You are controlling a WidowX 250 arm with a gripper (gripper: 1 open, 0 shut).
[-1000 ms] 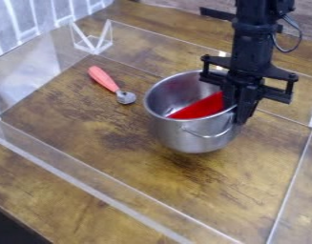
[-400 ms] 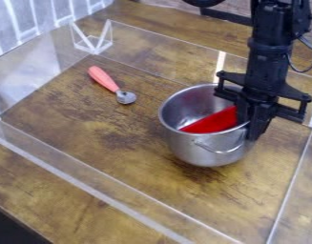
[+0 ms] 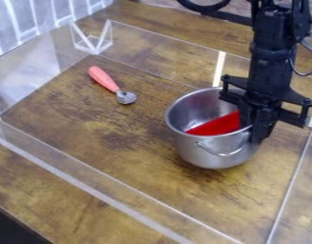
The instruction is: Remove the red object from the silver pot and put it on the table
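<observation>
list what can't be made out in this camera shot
- Pincer tips: one inside the round shiny steel pot, one outside its right rim, so whether they pinch the bright red flat plastic piece is hidden by the pincer's own black body.
- Right end of the red piece: covered by the pincer.
- Upper arm: cut off by the top edge.
- Salmon-handled metal spoon: bowl too small for detail.

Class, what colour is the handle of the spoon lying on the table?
Salmon pink; spoon, camera view.

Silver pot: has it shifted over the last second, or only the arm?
Yes. The silver pot slid right and slightly toward the camera, widening its gap from the spoon, which stayed put. The claw moved with it.
</observation>
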